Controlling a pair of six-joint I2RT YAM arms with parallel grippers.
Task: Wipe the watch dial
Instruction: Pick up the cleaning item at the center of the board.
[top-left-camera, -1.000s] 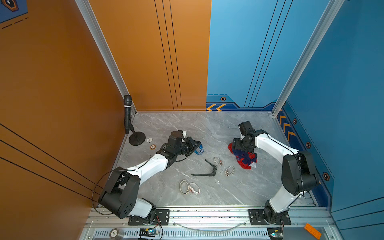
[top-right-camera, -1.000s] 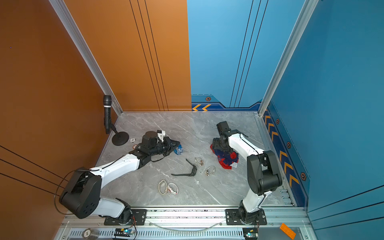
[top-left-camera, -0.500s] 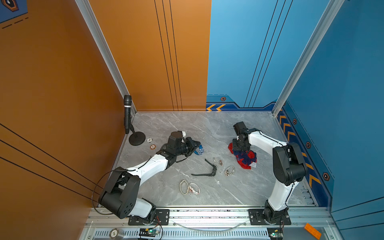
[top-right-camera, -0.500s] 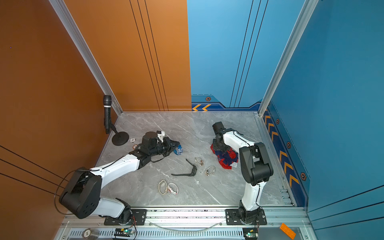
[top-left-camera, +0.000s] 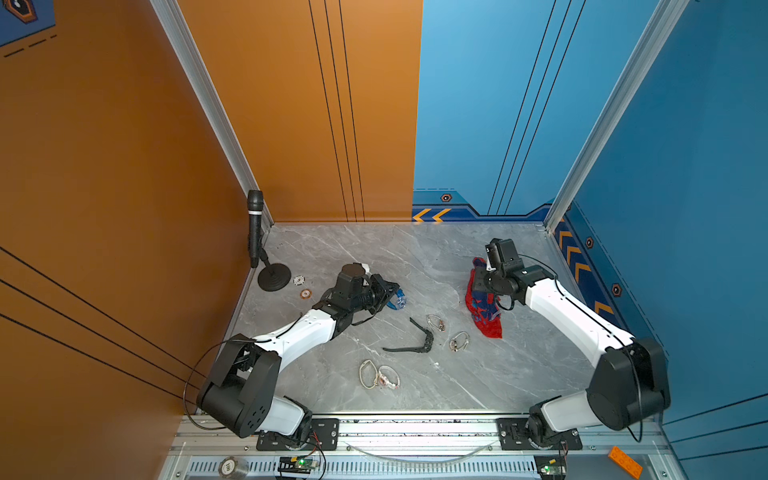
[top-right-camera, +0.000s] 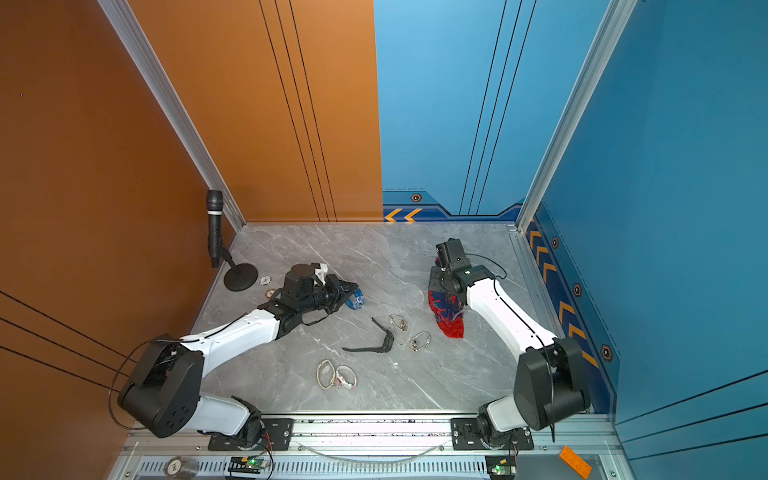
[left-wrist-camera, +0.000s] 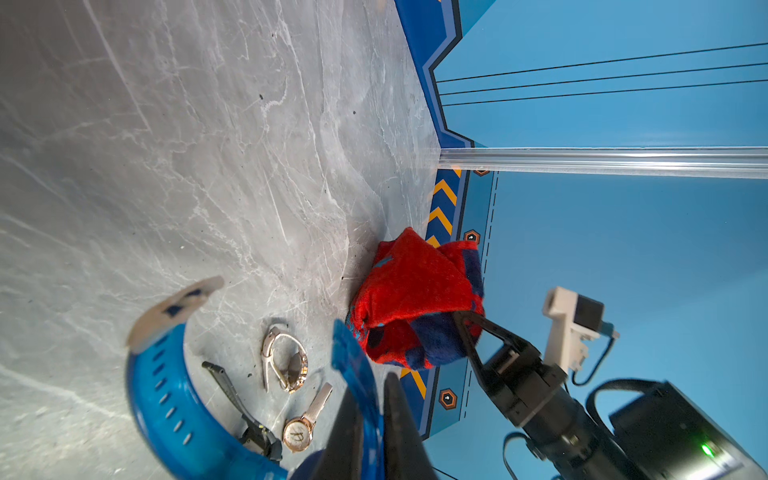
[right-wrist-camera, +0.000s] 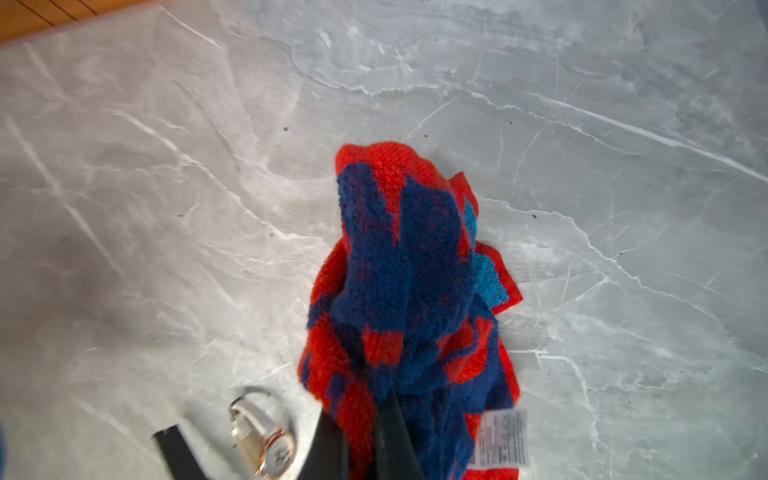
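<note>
A translucent blue watch (top-left-camera: 400, 300) (top-right-camera: 355, 300) hangs just above the grey table left of centre, with my left gripper (top-left-camera: 390, 291) (left-wrist-camera: 370, 386) shut on its strap. The curled blue strap (left-wrist-camera: 166, 399) shows at the lower left of the left wrist view, and the dial does not show. At the right, my right gripper (top-left-camera: 478, 282) (right-wrist-camera: 361, 409) is shut on one end of a red and blue cloth (top-left-camera: 484, 311) (top-right-camera: 446, 311) (right-wrist-camera: 399, 257). The cloth hangs bunched from the jaws down toward the table. It also shows in the left wrist view as the cloth (left-wrist-camera: 415, 291).
Between the arms lie a black-strapped watch (top-left-camera: 415, 343), two rose-gold watches (top-left-camera: 435, 322) (top-left-camera: 459, 341) and a pale pair of watches (top-left-camera: 380, 376). A microphone on a round stand (top-left-camera: 272, 276) and two chips (top-left-camera: 306, 294) sit at the left wall. Walls close in the back and both sides.
My right gripper has shut on the cloth and raised its end, so the cloth now hangs stretched out. The left arm and the blue watch have stayed still.
</note>
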